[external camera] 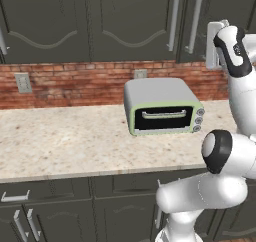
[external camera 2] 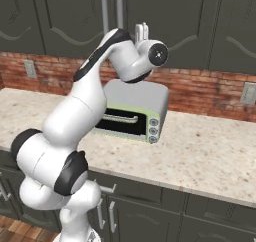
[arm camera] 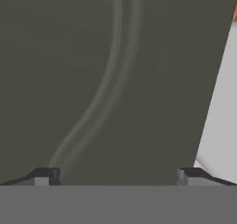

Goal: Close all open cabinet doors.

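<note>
A simulated kitchen. A row of upper cabinet doors (external camera: pixel 135 21) runs along the top of both base views, above a red brick wall (external camera: pixel 75 83) and a pale speckled counter (external camera: pixel 65 141). The doors are dark grey-green flat panels, each with a thin wavy arched moulding across its lower part and a long upright silver handle (external camera: pixel 174 20) near one edge. In the left base view two handles stand side by side, just left of the raised arm. All the upper doors seen in the base views look flush with one another, except the one at the gripper, which is still slightly open.

More doors of the same colour sit under the counter (external camera 2: pixel 140 221), with upright silver handles, below shallow drawers (external camera: pixel 35 192) that have horizontal handles.

A silver toaster oven (external camera: pixel 162 106) with a pale green front frame stands toward the counter's back edge, against the brick wall. Grey wall outlets (external camera: pixel 22 82) are set into the brick.

The white arm reaches up, and the gripper (external camera 2: pixel 142 32) is at an upper door, just right of the paired handles. In the hand view the door panel (arm camera: pixel 102 79) is very close, its curved moulding sweeping down across it, with a pale strip along the right side. The two dark fingertips (arm camera: pixel 45 176) are spread wide apart, pinching nothing.
</note>
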